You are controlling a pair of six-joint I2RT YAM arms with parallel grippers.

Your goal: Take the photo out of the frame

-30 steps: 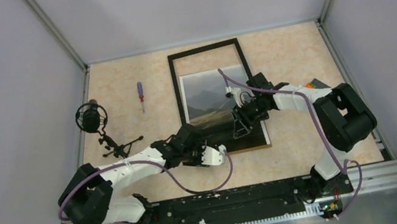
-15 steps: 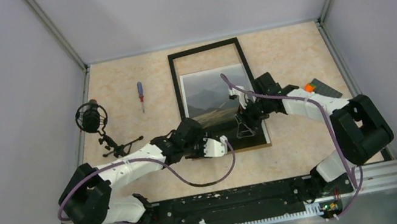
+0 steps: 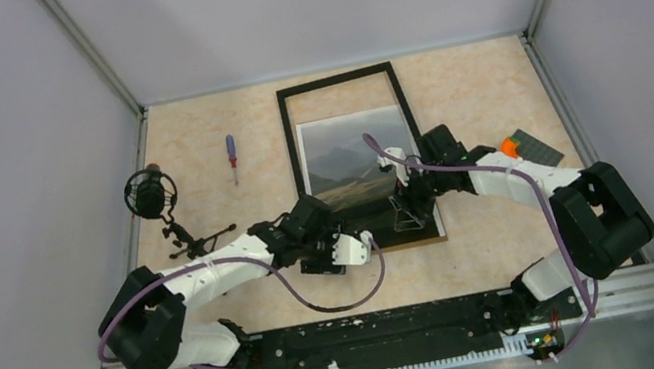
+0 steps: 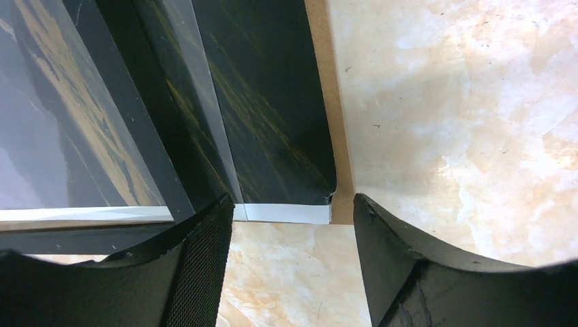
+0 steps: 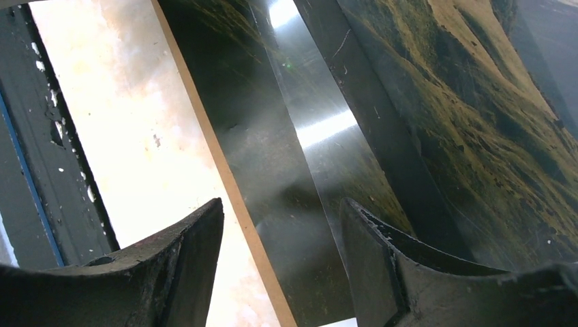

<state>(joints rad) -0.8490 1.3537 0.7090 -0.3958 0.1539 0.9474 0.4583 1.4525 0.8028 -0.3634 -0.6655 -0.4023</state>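
Thin paper photo (image 4: 272, 102), smooth black frame (image 3: 337, 80), marbled beige table (image 3: 469, 88).
I see a glassy strip (image 5: 320, 129) catching glare mid right-wrist view, a raw brown board edge (image 5: 225, 184) left of it, and matt black plastic fingers (image 4: 409, 272) on the left gripper (image 4: 293, 218), one lined with fine mesh.

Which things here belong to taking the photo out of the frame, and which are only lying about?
For the job: photo, black frame, brown backing board.
Lying about: screwdriver, microphone on its stand, dark flat object with orange part.
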